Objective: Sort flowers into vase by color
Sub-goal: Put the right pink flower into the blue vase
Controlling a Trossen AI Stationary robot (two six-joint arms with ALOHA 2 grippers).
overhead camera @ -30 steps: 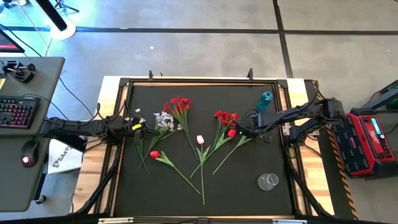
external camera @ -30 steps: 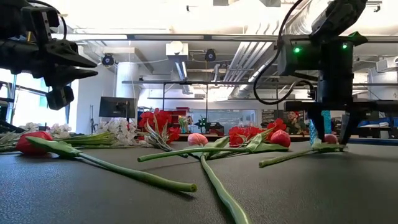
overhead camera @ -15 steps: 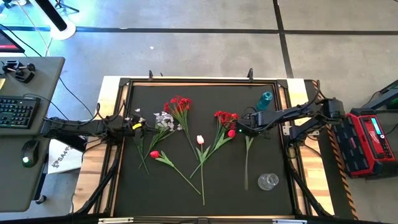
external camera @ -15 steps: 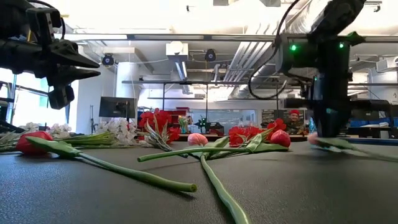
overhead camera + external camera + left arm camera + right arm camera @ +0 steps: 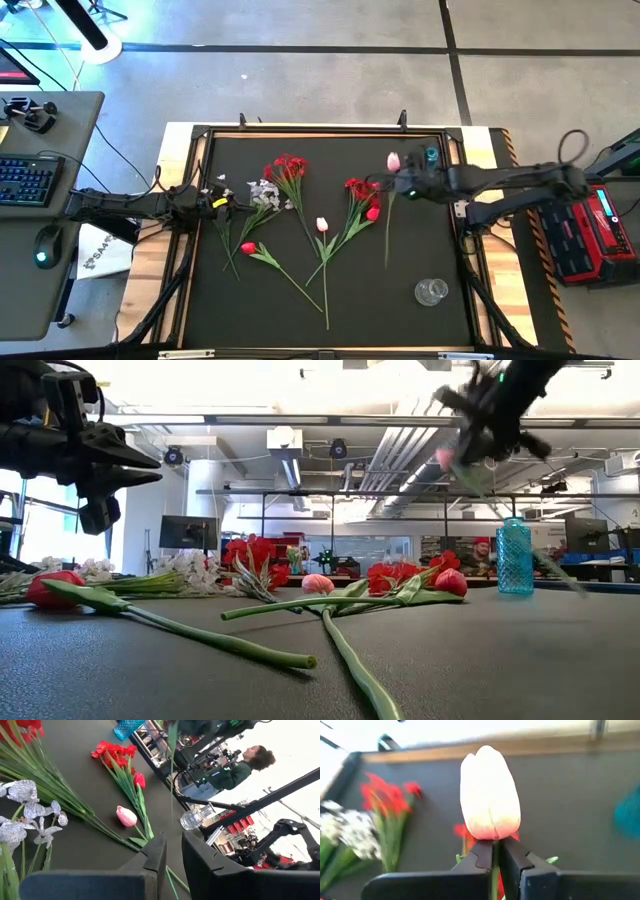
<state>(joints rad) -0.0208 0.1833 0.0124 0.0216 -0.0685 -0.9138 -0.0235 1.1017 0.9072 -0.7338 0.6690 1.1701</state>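
While most flowers lie on the mat, the right gripper has lifted a pink tulip off it, squeezing the stem just under the bud. A moment ago that tulip lay flat; now it hangs in the air by the teal vase, so it likely goes in next. The left gripper waits above the white blooms, fingers slightly apart and empty.

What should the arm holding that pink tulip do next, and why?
Probably carry it the short way over the teal vase and tip the stem down. The right gripper is shut on the tulip, lifted off the table, close beside that vase.
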